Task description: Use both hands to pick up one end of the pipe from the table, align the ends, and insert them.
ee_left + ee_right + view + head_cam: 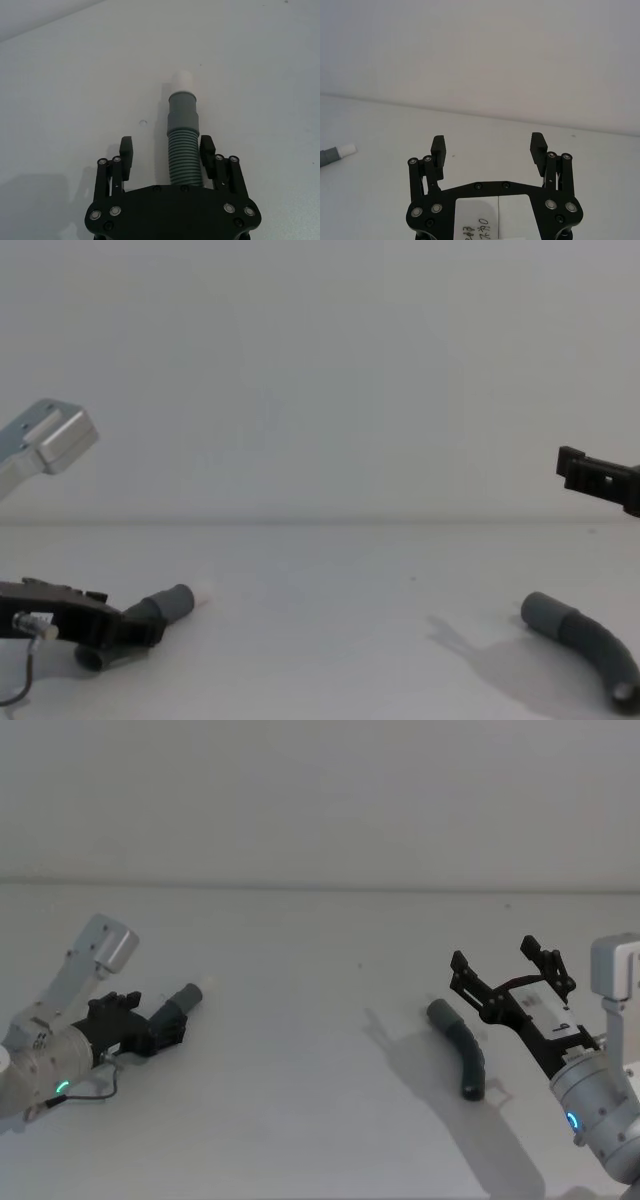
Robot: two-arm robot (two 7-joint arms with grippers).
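One piece of the pipe (183, 1001) lies on the table (300, 1100) at the left, its grey cuff ending in a white tip (183, 80). My left gripper (160, 1025) is low over it and open. In the left wrist view the ribbed hose (184, 160) runs between the fingers, close to one finger (208, 150) and well apart from the other. The second piece (463, 1050), curved with a plain cuff, lies at the right. My right gripper (505, 968) hovers open above and just right of it, holding nothing, fingers (438, 148) wide apart.
The white table meets a pale wall (320, 800) at the back. The two pieces lie far apart with bare surface (350, 640) between them. My right gripper casts a shadow to its left.
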